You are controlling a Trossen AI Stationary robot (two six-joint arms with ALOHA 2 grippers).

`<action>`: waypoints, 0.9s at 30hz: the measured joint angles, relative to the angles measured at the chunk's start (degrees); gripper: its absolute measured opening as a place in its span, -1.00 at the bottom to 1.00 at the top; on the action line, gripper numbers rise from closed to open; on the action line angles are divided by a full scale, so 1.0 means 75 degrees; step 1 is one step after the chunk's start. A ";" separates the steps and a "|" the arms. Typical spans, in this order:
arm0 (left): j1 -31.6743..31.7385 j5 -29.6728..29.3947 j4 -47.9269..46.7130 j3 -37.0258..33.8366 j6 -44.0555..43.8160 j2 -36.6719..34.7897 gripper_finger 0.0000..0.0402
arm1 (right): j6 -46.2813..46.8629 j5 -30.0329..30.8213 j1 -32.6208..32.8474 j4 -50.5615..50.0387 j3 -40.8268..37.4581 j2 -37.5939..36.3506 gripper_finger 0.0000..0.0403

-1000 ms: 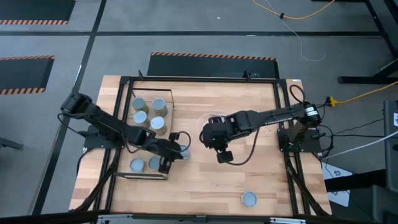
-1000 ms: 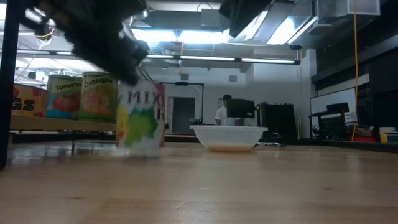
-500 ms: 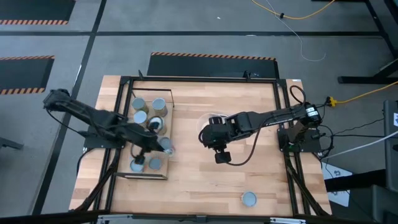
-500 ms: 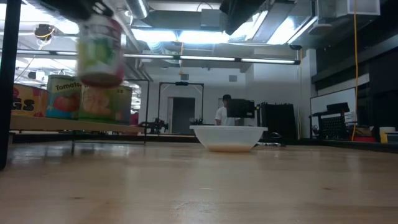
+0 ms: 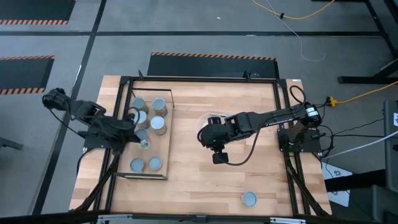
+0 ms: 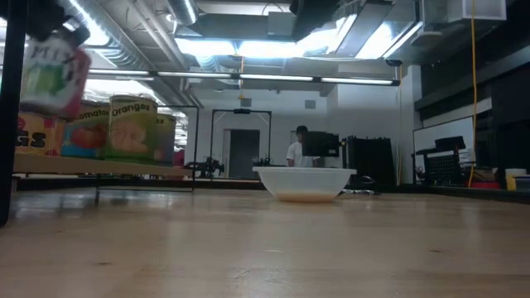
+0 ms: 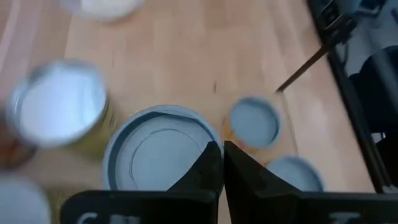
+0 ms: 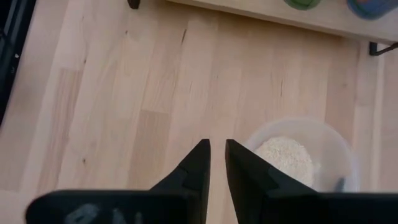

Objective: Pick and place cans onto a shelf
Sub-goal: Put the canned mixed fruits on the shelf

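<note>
One can between left jaws

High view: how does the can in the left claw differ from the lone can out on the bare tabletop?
The held can hangs in the air in the left claw over the shelf; the lone can stands on the table. The held can is tilted, showing a green side; the lone can is upright, showing only its blue-grey top. The held can has other cans nearby; the lone can has none. Both are small round tins.

Cans crowd the shelf (middle free).
</note>
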 joint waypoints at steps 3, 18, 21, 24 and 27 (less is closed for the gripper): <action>-0.0081 -0.0140 -0.0651 0.0000 -0.0482 -0.0111 -1.00 | 0.0080 0.0000 0.0000 0.0000 0.0000 0.0000 -0.73; -0.0372 -0.0135 -0.0467 -0.0968 -0.0634 -0.0110 -0.98 | 0.0078 0.0000 0.0000 -0.0006 0.0000 0.0000 -0.73; -0.0372 -0.0034 -0.0461 -0.1045 -0.0634 -0.0110 -0.94 | 0.0075 0.0000 0.0000 -0.0006 0.0000 0.0000 -0.73; -0.0369 0.0080 -0.0476 -0.1058 -0.0638 -0.0110 -0.89 | 0.0077 0.0000 0.0000 -0.0006 0.0000 0.0000 -0.73; -0.0369 0.0086 -0.0493 -0.1064 -0.0638 -0.0110 -0.85 | 0.0075 0.0000 0.0000 -0.0006 0.0000 0.0000 -0.73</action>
